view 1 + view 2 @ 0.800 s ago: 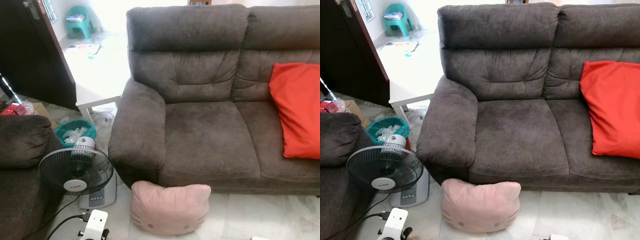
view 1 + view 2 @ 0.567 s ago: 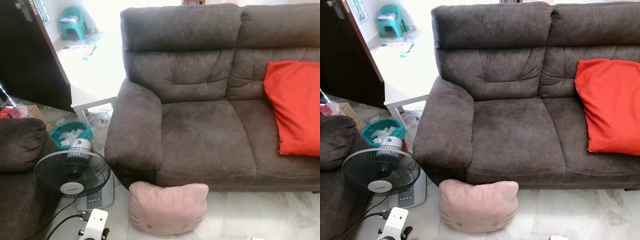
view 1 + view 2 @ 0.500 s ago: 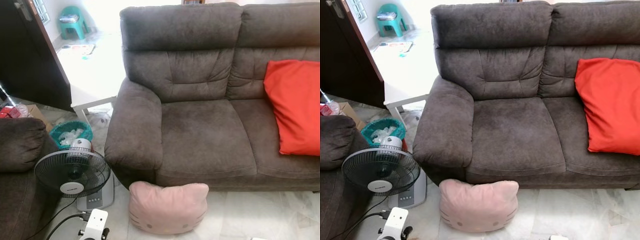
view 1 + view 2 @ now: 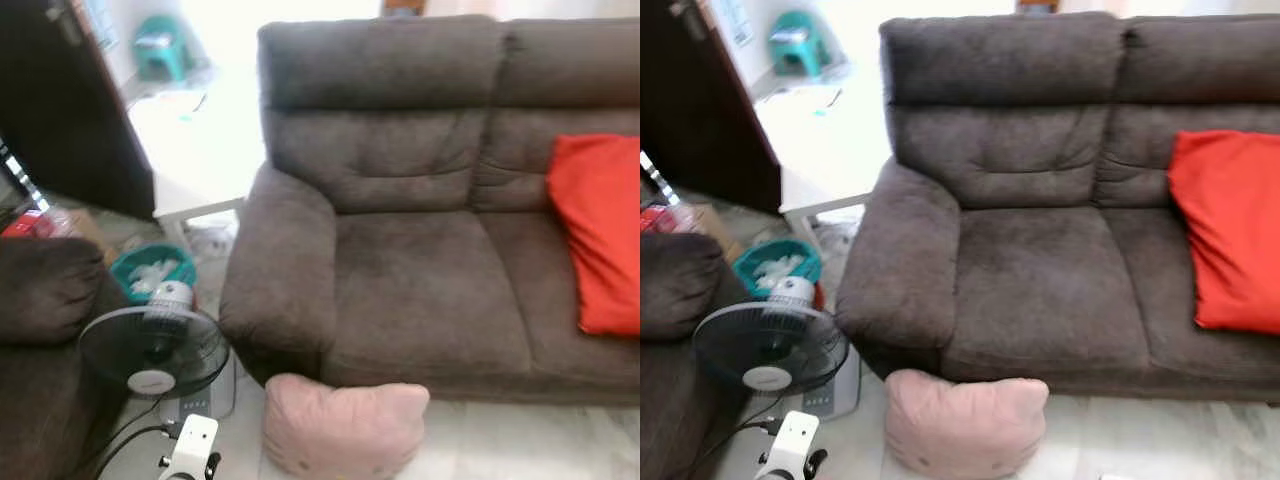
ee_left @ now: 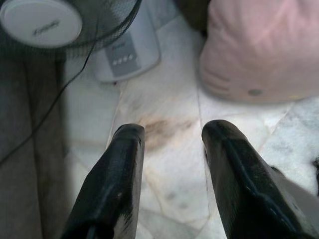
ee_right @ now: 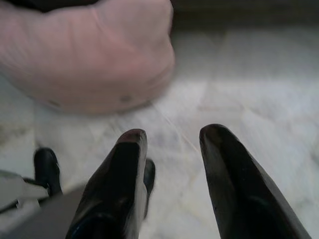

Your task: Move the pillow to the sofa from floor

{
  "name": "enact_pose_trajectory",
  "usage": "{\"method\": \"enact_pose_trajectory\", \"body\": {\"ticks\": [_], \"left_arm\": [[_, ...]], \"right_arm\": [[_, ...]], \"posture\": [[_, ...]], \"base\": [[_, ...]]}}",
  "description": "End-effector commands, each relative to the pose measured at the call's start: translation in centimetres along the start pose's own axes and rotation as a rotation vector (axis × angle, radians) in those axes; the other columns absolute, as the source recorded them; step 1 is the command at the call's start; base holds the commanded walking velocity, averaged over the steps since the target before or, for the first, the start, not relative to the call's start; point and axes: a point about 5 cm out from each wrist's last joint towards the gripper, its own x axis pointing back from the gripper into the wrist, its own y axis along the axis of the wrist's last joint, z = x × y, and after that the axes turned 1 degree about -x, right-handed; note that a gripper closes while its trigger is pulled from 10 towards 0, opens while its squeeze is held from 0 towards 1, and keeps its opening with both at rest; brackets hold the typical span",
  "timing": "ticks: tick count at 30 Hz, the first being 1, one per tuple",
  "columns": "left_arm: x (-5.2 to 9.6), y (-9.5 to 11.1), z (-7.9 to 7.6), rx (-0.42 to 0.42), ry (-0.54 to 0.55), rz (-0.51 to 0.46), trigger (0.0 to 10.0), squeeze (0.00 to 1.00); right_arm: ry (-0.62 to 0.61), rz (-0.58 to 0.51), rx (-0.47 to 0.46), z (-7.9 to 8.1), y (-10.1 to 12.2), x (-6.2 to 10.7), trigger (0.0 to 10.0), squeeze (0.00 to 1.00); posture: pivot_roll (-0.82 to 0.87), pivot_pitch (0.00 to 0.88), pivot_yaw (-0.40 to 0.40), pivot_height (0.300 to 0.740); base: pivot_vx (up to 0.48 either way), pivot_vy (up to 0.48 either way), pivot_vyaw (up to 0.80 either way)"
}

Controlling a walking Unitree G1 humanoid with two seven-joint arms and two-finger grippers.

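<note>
Pillow point(image 5: 259, 50) is seen on floor point(image 5: 169, 149) just ahead of both grippers. Left gripper point(image 5: 172, 132) and right gripper point(image 6: 172, 134) are spread wide, nothing held.

Soft pink cloth pillow point(image 4: 342, 426), matt fabric sofa point(image 4: 420, 260) — glossy marble floor point(image 5: 169, 164)

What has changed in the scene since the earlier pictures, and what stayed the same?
The head camera and both grippers have moved: the whole picture shifted slightly and became blurred. Nothing was taken hold of or let go. The pink pillow still lies on the floor against the sofa, the red cushion stays on the seat, and the fan stands as before.
</note>
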Motion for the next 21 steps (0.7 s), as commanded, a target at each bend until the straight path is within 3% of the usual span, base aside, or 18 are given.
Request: {"method": "enact_pose_trajectory", "body": {"ticks": [1,11,21], "left_arm": [[-0.02,-0.04,0.11,-0.009,0.003,0.008,10.0,0.00],[-0.02,-0.03,0.12,-0.012,0.000,0.007,10.0,0.00],[-0.02,0.03,0.15,-0.017,-0.001,0.001,10.0,0.00]], "right_arm": [[-0.002,0.011,-0.004,-0.14,-0.35,0.15,10.0,0.00],[-0.008,0.014,-0.016,-0.14,-0.42,0.16,10.0,0.00],[-0.008,0.013,-0.021,-0.12,-0.43,0.16,10.0,0.00]], "posture": [[-0.02,0.000,0.015,0.740],[-0.02,0.000,0.016,0.740],[-0.02,0.000,0.018,0.740]], "base": [[0.300,0.000,0.00],[0.297,0.000,0.00],[0.000,0.000,0.00]]}}
